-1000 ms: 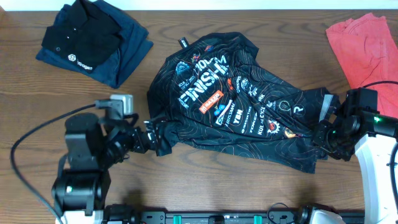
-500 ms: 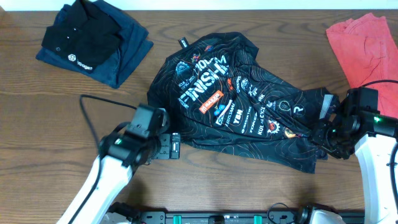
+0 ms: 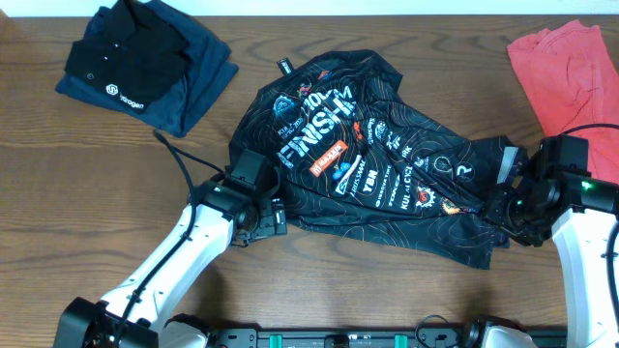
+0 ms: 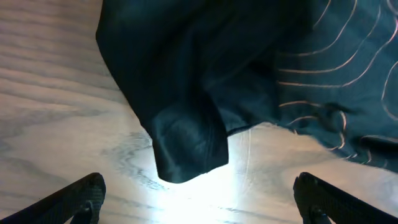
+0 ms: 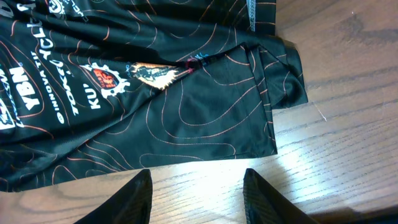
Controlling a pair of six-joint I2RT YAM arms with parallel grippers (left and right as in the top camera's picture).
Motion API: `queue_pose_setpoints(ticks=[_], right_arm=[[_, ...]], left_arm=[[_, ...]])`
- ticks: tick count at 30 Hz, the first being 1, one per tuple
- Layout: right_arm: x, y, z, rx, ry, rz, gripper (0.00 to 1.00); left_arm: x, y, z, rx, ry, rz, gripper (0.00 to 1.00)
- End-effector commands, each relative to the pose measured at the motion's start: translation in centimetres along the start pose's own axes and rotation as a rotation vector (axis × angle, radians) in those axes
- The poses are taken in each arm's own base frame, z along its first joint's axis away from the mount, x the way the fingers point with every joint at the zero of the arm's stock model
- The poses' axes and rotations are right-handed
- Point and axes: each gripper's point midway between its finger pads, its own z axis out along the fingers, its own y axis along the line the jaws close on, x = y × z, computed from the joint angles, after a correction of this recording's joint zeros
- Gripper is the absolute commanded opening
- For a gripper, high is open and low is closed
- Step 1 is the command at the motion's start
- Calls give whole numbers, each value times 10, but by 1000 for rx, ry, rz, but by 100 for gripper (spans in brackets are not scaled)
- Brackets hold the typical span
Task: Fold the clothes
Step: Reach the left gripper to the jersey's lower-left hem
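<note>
Though wide enough for all of it, carries three lots of clothing: brown wood-grain bench (image 3: pixel 58 193). Sprawled rumpled and unfolded over its middle, thin black short-sleeved sports jersey (image 3: pixel 387 184) with fine orange-white contour lines, white "FINISH" lettering and rows of small sponsor logos, printed side up. Lying at far left corner, folded pile of plain black polo with one white logo on dark blue cloth (image 3: pixel 145 63). Lying at far right edge, plain coral-red garment (image 3: pixel 571 72), partly cut off by frame. Stretched in from near left, white-and-black left arm (image 3: pixel 184 251). Left claw (image 4: pixel 199 196) spread wide, holding nothing, poised just short of a folded-over black flap at jersey's near-left edge, with bare wood between dark fingertips (image 4: pixel 81 193). Standing at near right, white-and-black right arm (image 3: pixel 580 232). Right claw (image 5: pixel 199 199) spread apart, pinching nothing, hovering over jersey's near-right edge, close to a bunched corner of fabric.
</note>
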Motion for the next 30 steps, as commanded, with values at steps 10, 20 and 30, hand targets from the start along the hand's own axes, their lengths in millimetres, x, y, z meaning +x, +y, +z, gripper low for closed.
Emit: queue_pose_setpoints(ticks=[10, 20, 30], right_arm=[[-3, 0, -1, -10, -15, -8, 48], [-1, -1, -1, -7, -6, -18, 49], [-1, -1, -1, -8, -9, -18, 49]], left_arm=[[2, -21, 5, 49, 22, -39, 98], [9, -11, 34, -94, 51, -77, 98], [-5, -5, 35, -137, -16, -74, 88]])
